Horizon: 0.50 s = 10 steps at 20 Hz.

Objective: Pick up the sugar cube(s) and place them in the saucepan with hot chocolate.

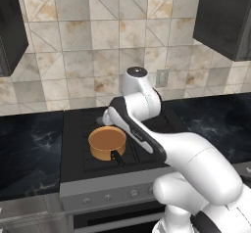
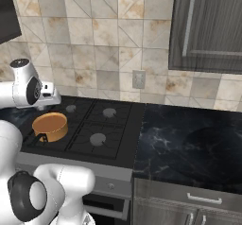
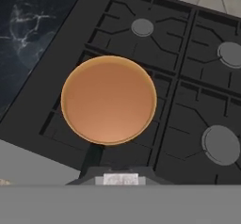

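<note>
My gripper [image 3: 121, 178], fingers pressed together on a tiny white sugar cube [image 3: 121, 179], hovers near the round copper-orange saucepan [image 3: 108, 100]; the drop remains.

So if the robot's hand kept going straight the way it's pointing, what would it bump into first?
Most likely the saucepan. The hand view looks down into its brown inside, so the shut gripper would probably reach that before the stove. How far above it hangs is unclear.
</note>
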Available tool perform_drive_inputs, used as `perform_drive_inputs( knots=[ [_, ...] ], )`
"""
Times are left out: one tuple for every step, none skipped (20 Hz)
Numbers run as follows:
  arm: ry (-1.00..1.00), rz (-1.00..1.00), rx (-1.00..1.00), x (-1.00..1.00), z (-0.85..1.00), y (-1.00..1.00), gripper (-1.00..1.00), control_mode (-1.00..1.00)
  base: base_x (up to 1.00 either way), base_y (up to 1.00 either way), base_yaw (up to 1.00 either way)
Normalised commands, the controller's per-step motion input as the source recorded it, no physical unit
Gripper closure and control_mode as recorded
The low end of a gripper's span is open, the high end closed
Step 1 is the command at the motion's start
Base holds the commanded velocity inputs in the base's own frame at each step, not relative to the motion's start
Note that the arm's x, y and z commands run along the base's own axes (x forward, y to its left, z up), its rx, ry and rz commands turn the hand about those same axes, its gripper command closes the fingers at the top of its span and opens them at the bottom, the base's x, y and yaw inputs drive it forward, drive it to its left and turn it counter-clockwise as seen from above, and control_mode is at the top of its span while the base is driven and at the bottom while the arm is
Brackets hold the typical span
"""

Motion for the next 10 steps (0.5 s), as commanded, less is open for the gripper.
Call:
perform_drive_inputs(
  knots=[
    [0.00, 0.00, -0.02, 0.29, 0.00, 0.21, 1.00, -1.00, 0.00, 0.00, 0.00],
    [0.00, 0.00, -0.02, 0.36, 0.00, 0.24, 1.00, -1.00, 0.00, 0.00, 0.00],
    [0.01, 0.00, -0.02, 0.47, 0.00, 0.25, 1.00, -1.00, 0.00, 0.00, 0.00],
    [0.03, 0.00, -0.02, 0.55, 0.00, 0.22, 1.00, -1.00, 0.00, 0.00, 0.00],
    [0.05, 0.00, -0.01, 0.59, 0.00, 0.20, 1.00, -1.00, 0.00, 0.00, 0.00],
    [0.08, 0.00, -0.01, 0.63, 0.00, 0.04, 1.00, -1.00, 0.00, 0.00, 0.00],
    [0.09, 0.03, 0.00, 0.44, 0.00, 0.00, 1.00, -1.00, 0.00, 0.00, 0.00],
    [0.10, 0.06, 0.00, 0.20, 0.00, 0.00, 1.00, -1.00, 0.00, 0.00, 0.00],
    [0.10, 0.11, 0.00, 0.07, 0.00, 0.00, 1.00, -1.00, 0.00, 0.00, 0.00],
    [0.07, 0.15, 0.01, 0.00, -0.04, 0.00, 1.00, -1.00, 0.00, 0.00, 0.00]
  ],
)
